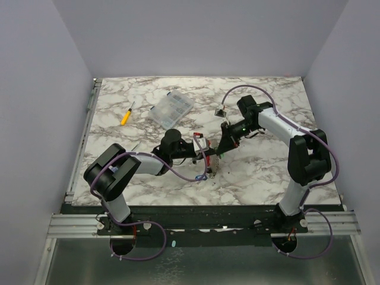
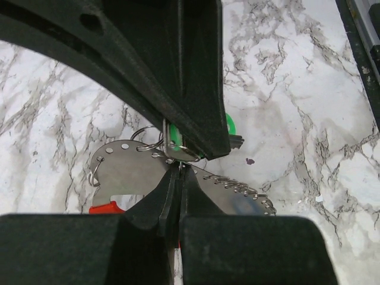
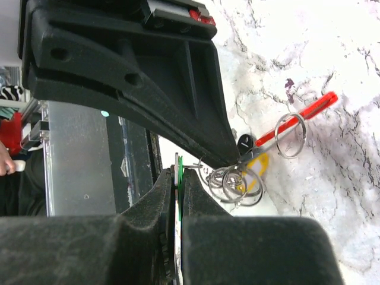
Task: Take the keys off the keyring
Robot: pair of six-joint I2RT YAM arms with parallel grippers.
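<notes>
**Near the tabletop's middle: 2 grippers closed at 1 key cluster**

Between the 2 arms, slightly toward the near edge of the tabletop (image 1: 267, 172), the keyring (image 3: 234, 181) is found with its keys bunched on it. The right gripper (image 3: 180, 169) is clamped on the green-tagged key (image 2: 230, 124), whose thin edge is seen between its jaws. The left gripper (image 2: 179, 176) is pressed fully together at the upper edge of a perforated steel plate (image 2: 127, 166). Whether a wire loop is caught there cannot be told.

The step in hand is judged to be the working of the green-tagged key off its loop. It would be best done with the ring side kept fixed by the left gripper. The key should be slid around the coil toward its split end, not pulled straight away, since a straight pull would only drag the whole cluster.

In the left wrist view the plate's long axis is laid from upper left to lower right. In the right wrist view the red fob (image 3: 306, 113) is pointed away from the rings, toward the upper right, and a yellow-tagged key (image 3: 257, 163) is lodged among them. From above, the cluster is stretched roughly from far edge to near edge.
</notes>
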